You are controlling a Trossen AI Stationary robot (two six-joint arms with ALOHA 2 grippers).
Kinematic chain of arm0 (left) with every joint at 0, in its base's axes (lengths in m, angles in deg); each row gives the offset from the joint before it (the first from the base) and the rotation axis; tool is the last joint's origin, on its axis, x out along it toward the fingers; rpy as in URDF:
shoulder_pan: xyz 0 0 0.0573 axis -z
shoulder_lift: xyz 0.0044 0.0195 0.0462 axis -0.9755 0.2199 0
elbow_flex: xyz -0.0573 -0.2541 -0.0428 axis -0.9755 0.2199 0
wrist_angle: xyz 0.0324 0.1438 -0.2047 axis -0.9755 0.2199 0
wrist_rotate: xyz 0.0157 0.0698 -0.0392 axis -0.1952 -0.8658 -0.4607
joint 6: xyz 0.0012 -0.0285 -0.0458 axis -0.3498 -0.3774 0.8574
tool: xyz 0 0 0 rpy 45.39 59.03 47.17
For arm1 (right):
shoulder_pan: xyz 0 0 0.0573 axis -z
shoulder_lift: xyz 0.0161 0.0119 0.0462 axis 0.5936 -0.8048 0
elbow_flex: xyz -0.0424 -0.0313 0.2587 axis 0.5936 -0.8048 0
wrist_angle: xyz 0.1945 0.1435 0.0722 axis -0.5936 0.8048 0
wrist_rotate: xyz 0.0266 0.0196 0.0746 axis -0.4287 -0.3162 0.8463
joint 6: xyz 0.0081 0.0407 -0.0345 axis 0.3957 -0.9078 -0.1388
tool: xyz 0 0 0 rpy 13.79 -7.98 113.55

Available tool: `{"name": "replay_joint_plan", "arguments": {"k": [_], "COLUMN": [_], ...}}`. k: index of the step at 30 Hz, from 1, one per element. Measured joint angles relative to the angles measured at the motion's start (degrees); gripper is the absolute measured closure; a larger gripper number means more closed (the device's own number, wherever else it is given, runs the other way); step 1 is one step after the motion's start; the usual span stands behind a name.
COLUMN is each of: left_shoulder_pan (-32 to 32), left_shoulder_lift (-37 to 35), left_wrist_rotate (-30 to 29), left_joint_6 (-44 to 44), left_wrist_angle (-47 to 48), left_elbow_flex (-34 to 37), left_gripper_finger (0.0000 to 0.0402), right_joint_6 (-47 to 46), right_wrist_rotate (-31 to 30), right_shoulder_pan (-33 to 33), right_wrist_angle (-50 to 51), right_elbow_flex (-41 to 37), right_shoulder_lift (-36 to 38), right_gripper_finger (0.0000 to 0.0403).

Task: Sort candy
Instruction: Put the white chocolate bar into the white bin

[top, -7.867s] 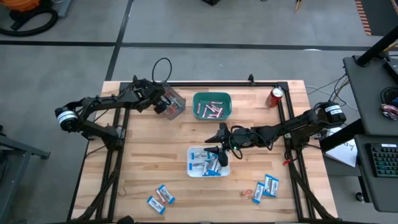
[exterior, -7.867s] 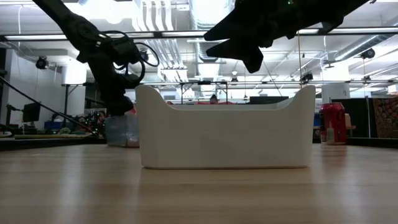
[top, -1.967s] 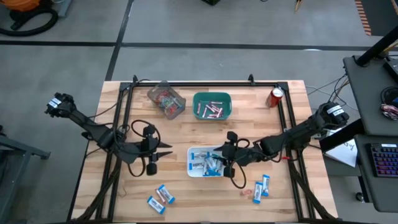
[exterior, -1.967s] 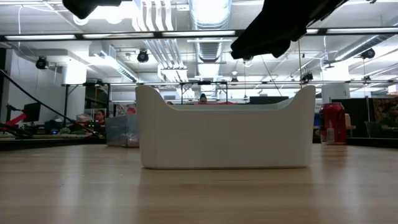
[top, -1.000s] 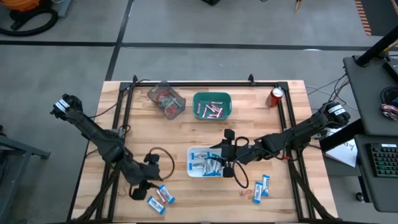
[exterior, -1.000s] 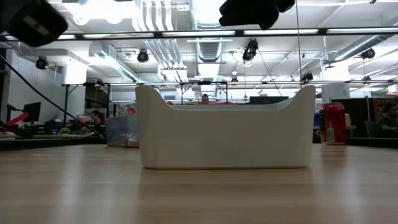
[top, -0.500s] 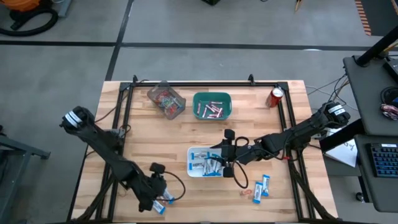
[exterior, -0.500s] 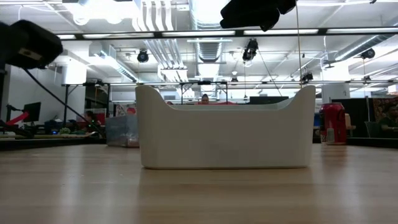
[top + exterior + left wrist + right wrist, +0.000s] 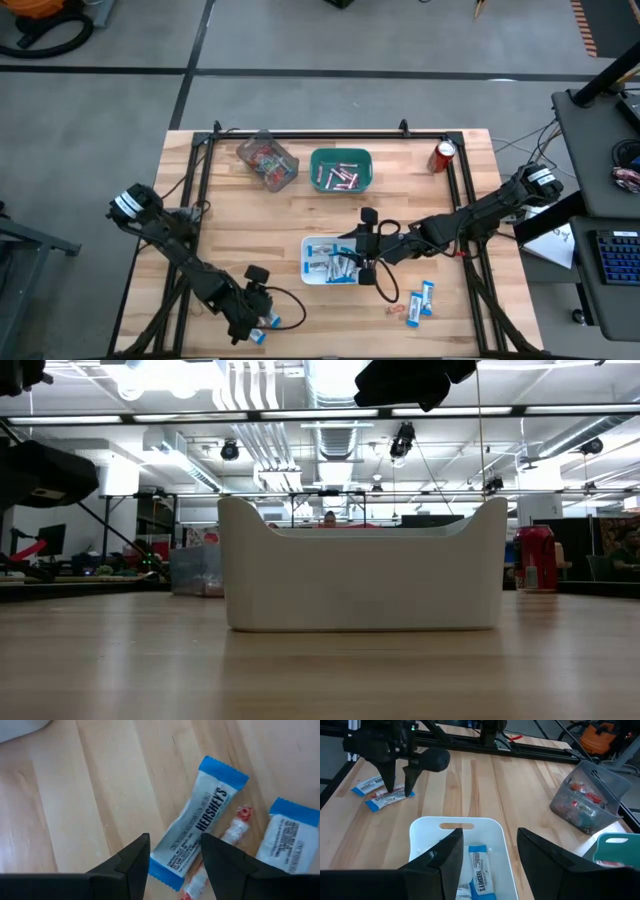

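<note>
Left gripper (image 9: 174, 857) was down over the loose candy near the tabletop's front-left corner, jaws apart and straddling the near end of a blue-and-white packet (image 9: 199, 820); nothing was gripped. A pinkish-white stick (image 9: 220, 851) lay right alongside that packet, apparently touching, with a second packet (image 9: 283, 836) just beyond.

Right gripper (image 9: 485, 855) hovered over the white bin (image 9: 311, 244) mid-table, fingers spread and empty. That bin already held blue packets; the green bin (image 9: 341, 158) and clear bin (image 9: 268, 160) sat near the back edge. More candy (image 9: 420, 301) lay toward the front-right.

Best approach, in my judgement: centre the jaws across the packet's narrow width, keep the far finger off the stick, and close only once the tips reach the wood. A flat wrapper slips easily.
</note>
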Motion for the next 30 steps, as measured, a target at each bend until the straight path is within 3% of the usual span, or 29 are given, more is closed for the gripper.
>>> {"name": "replay_joint_plan", "arguments": {"k": [11, 14, 21, 30], "left_shoulder_pan": [-0.3, -0.4, -0.5, -0.5], "left_shoulder_lift": [1.4, 1.4, 0.7, -3.3], "left_wrist_rotate": [-0.2, -1.2, -1.5, -8.8], "left_joint_6": [-2.6, -4.0, -5.2, -3.4], "left_wrist_angle": [0.2, 0.9, 1.8, 11.3], "left_elbow_flex": [0.3, 0.4, 0.3, -0.7], "left_gripper_finger": [0.0252, 0.0279, 0.0385, 0.0386], "right_joint_6": [0.0, 0.0, 0.0, -1.1], "right_wrist_rotate": [0.0, 0.0, -0.1, 0.0], "right_shoulder_pan": [0.0, 0.2, 0.4, 0.4], "right_wrist_angle": [0.0, 0.0, 0.0, 0.0], "right_elbow_flex": [0.0, 0.0, 0.0, 0.0], "right_shoulder_lift": [0.0, 0.0, 0.0, 0.0], "right_gripper_finger": [0.0225, 0.0225, 0.0225, 0.0225]}}
